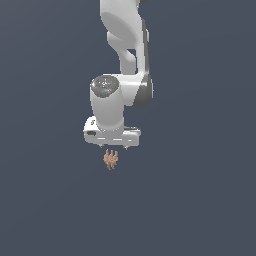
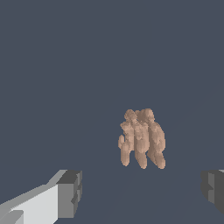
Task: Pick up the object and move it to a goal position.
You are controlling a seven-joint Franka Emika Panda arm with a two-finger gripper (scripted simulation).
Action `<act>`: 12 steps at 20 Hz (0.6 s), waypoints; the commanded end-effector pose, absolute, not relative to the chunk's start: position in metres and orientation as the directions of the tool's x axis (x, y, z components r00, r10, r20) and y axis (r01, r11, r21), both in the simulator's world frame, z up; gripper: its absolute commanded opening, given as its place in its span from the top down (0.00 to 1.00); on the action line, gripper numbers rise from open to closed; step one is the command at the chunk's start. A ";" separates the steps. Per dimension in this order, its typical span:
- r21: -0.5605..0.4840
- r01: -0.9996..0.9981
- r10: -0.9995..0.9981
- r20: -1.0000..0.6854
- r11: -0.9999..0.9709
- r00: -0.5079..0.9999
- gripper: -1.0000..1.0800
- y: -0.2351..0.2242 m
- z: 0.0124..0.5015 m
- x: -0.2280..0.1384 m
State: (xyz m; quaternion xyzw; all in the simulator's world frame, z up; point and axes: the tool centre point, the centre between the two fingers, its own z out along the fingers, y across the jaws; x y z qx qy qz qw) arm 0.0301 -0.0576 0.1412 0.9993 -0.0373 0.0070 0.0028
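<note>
Gripper (image 2: 140, 192) over plain dark surface (image 1: 45, 200); jaws spread wide, gripping nothing. Grey fingertips (image 2: 70, 192) flanking open gap in wrist view. Object (image 1: 110, 160), tan lobed clump, lying on surface just below gripper in exterior view, lobes tapering away from it, untouched by either pad. Bare surface all around object out to frame edges.

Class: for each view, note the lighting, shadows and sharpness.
Exterior view: flat, even light, no cast shadow beneath the object, edges slightly soft. Wrist view: object sharp with soft shading, the hand shaded grey on its pads, no glare.
</note>
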 end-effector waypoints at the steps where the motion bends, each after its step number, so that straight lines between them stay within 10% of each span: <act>1: 0.003 -0.083 -0.083 0.009 -0.997 0.997 0.04 -0.067 0.127 0.035; 12: 0.000 -0.096 -0.096 -0.001 -0.995 0.995 0.04 -0.082 0.104 0.041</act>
